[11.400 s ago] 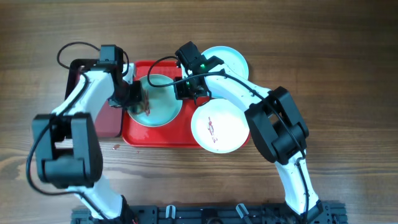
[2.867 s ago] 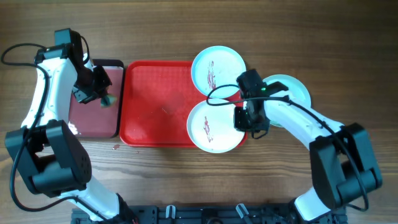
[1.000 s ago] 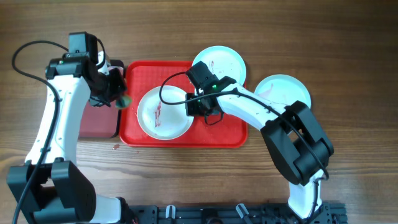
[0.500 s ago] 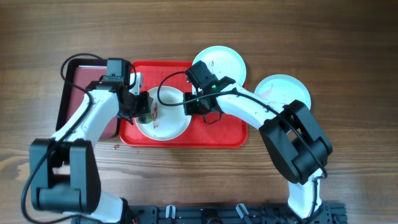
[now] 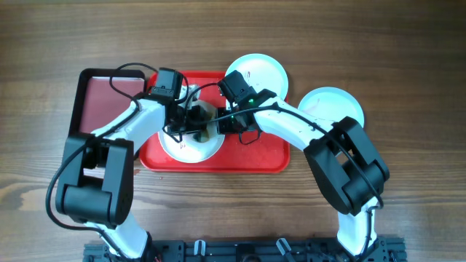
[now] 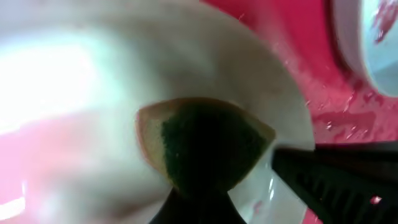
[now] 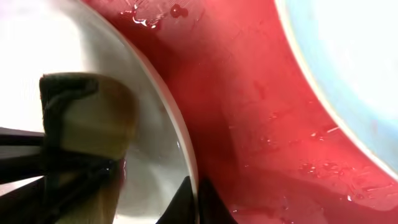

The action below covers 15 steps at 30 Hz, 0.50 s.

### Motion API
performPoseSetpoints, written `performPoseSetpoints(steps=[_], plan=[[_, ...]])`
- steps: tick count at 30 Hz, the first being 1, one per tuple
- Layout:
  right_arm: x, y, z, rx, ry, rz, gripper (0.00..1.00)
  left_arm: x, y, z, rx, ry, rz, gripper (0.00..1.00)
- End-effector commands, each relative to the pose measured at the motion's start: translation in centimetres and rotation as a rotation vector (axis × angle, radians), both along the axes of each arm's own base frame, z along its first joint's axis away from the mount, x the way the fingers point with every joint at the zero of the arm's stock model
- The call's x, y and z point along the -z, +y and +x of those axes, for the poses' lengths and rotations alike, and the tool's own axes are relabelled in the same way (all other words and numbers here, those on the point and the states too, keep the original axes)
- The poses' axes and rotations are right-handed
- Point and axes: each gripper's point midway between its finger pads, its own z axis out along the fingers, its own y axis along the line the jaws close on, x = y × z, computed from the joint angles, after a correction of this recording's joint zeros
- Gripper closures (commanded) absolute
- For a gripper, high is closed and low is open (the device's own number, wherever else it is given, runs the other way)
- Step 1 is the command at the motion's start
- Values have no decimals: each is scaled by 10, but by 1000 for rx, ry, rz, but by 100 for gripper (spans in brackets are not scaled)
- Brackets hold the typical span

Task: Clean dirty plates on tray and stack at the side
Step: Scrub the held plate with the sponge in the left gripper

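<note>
The white plate [image 5: 183, 147] lies on the left half of the red tray [image 5: 255, 156]. My left gripper [image 5: 191, 121] is shut on a green and yellow sponge [image 5: 204, 119] and presses it onto the plate's right side. In the left wrist view the sponge [image 6: 205, 143] fills the middle, on the plate [image 6: 74, 87], in my left gripper [image 6: 199, 208]. My right gripper [image 5: 231, 126] is shut on the plate's right rim, which shows in the right wrist view [image 7: 186, 149] between the jaws [image 7: 193, 196]. One smeared aqua plate [image 5: 256, 73] overlaps the tray's far right corner. The other aqua plate [image 5: 331, 106] sits on the table at the right.
A dark maroon black-rimmed tray [image 5: 109, 91] lies left of the red tray, under my left arm. Small reddish drops [image 5: 135, 172] mark the wood near the red tray's front left corner. Wet drops lie on the red tray floor [image 7: 261, 137].
My left gripper has moved right with the sponge, from the plate's left edge to its right side. The right gripper has kept its hold on the rim. The plates have not moved.
</note>
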Motion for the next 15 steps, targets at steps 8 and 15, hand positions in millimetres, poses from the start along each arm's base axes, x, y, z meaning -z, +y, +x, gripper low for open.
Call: performPoseSetpoints(steps=[8,15], plan=[[7,6,-4,-27,13,7,96,39,99,-49,-127,248,244,96],[8,6,-4,-28,14,6,96,34,14,-69,75,246,67,96]])
